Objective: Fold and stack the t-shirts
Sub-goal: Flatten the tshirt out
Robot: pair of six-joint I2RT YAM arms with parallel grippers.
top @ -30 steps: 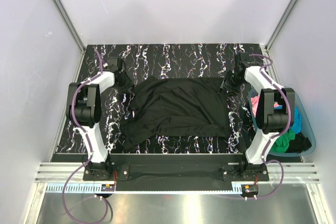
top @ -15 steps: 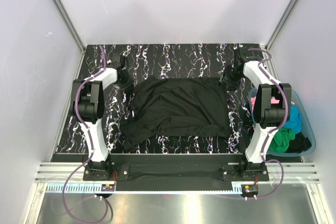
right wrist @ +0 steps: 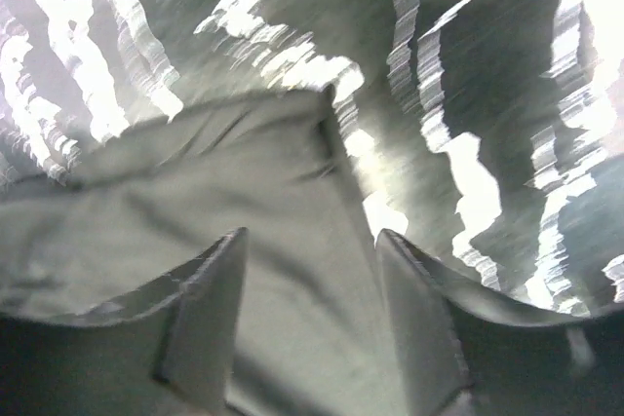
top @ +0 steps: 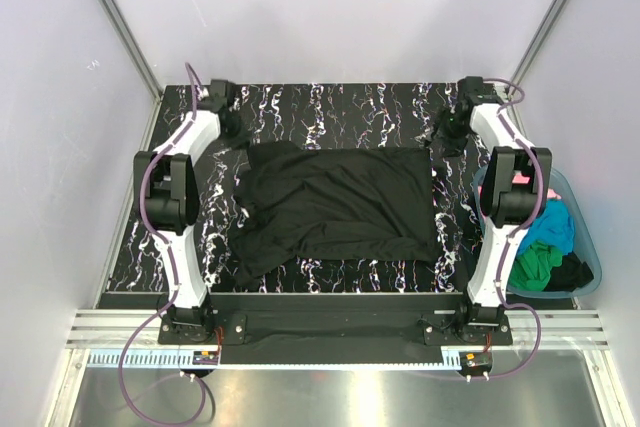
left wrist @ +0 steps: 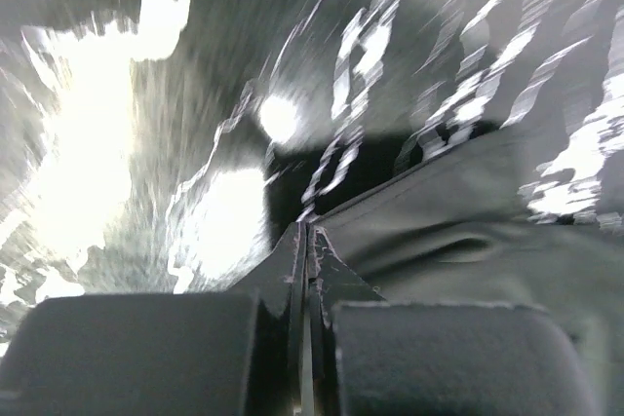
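A large black t-shirt [top: 340, 202] lies spread on the black marbled table [top: 330, 107], its far edge pulled straight. My left gripper [top: 236, 135] is at the shirt's far left corner. In the left wrist view the gripper [left wrist: 307, 231] has its jaws pressed together, with the cloth [left wrist: 468, 241] running off from the tips. My right gripper [top: 440, 142] is at the far right corner. In the right wrist view it [right wrist: 312, 241] is open, its fingers straddling the cloth [right wrist: 244, 172] just above it. A turquoise shirt [top: 555, 227] and a green shirt [top: 535, 265] lie in the tub.
A translucent teal tub [top: 590, 247] stands off the table's right edge, beside the right arm. White walls and metal frame posts close in the table's back and sides. The arm bases sit on a rail at the near edge.
Both grippers moved toward the far edge of the table, outward to the shirt's far corners. The shirt's far edge was drawn back and now lies straighter and flatter.
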